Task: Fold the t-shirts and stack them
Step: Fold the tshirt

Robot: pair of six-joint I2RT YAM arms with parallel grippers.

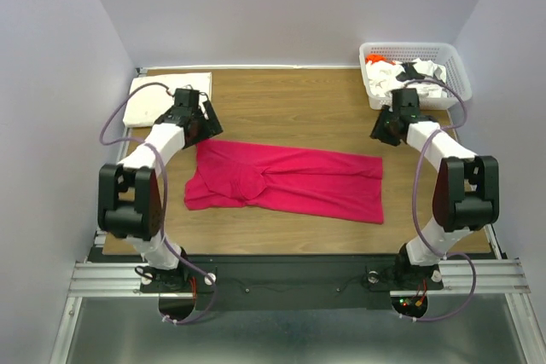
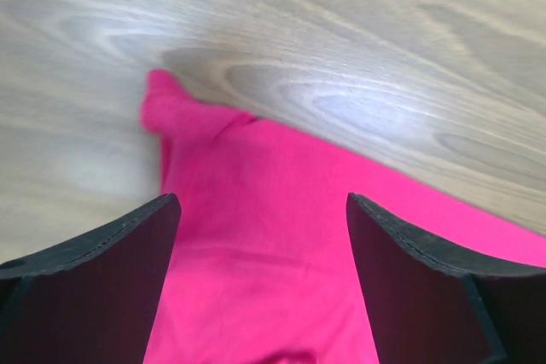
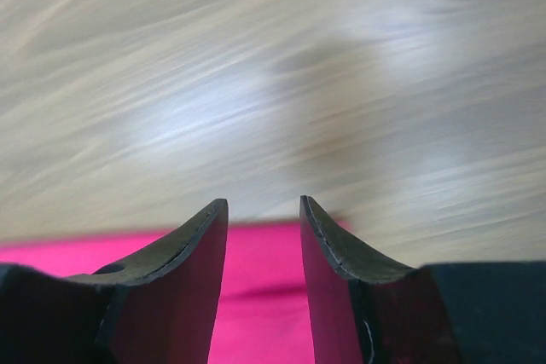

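White arms with black joints, looping purple cables, black fingers

The magenta-red t-shirt and cream-white t-shirt are plain, the basket white, the table brown wood-grain.

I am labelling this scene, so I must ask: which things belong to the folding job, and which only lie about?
Job: red shirt; folded white shirt; crumpled shirts in the basket.
Only lying about: basket; table.
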